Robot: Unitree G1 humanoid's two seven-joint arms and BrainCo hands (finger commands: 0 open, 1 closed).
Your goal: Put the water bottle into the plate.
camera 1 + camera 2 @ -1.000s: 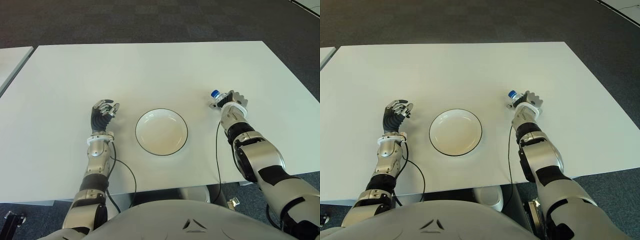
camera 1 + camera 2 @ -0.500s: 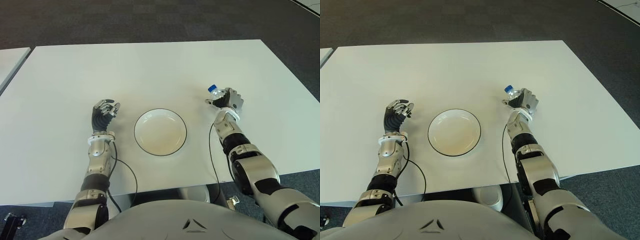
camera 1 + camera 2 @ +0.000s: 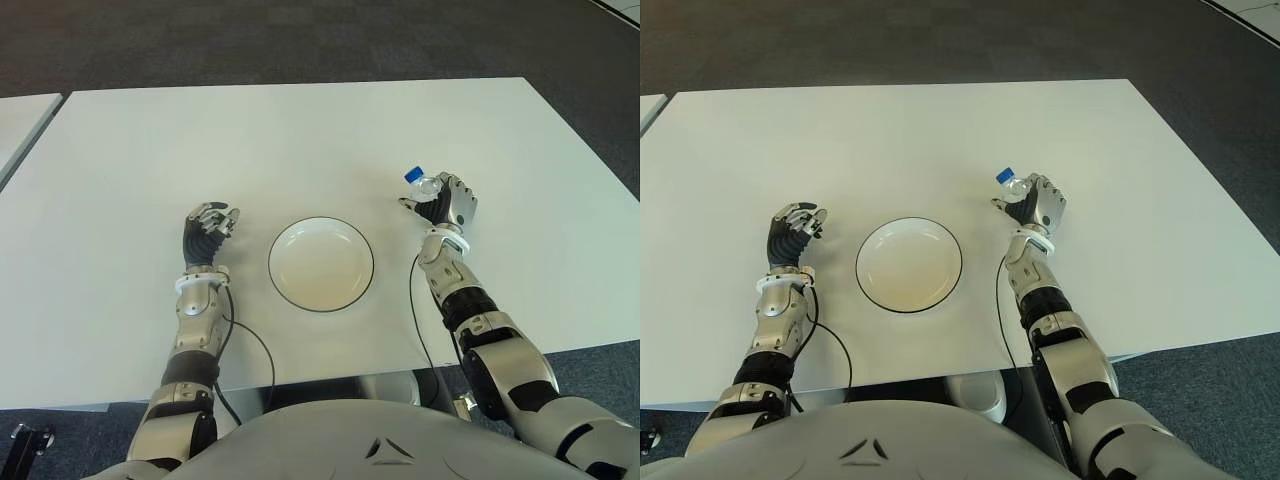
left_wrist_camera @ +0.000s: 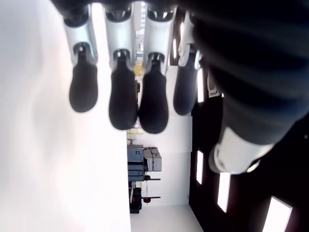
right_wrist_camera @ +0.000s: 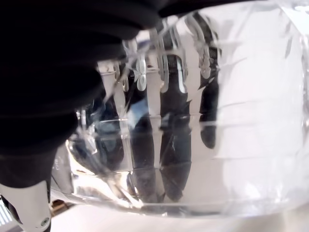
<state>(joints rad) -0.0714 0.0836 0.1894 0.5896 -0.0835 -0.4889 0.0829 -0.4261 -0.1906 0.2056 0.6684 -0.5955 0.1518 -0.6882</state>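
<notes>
A clear water bottle (image 3: 428, 187) with a blue cap is held off the table in my right hand (image 3: 446, 204), tilted with the cap pointing left and up. In the right wrist view the bottle's clear ribbed wall (image 5: 227, 125) fills the picture, with my fingers (image 5: 174, 140) wrapped around it. The hand is to the right of the white plate (image 3: 321, 263), which has a dark rim and nothing in it. My left hand (image 3: 207, 230) shows left of the plate, fingers curled and holding nothing.
The white table (image 3: 300, 140) stretches wide behind the plate and both hands. Its front edge (image 3: 330, 375) runs close to my body. A second table's corner (image 3: 20, 125) shows at far left. Dark carpet lies beyond.
My right hand has carried the bottle left and a little farther from me, toward the plate, and raised it. The left hand has stayed in place.
</notes>
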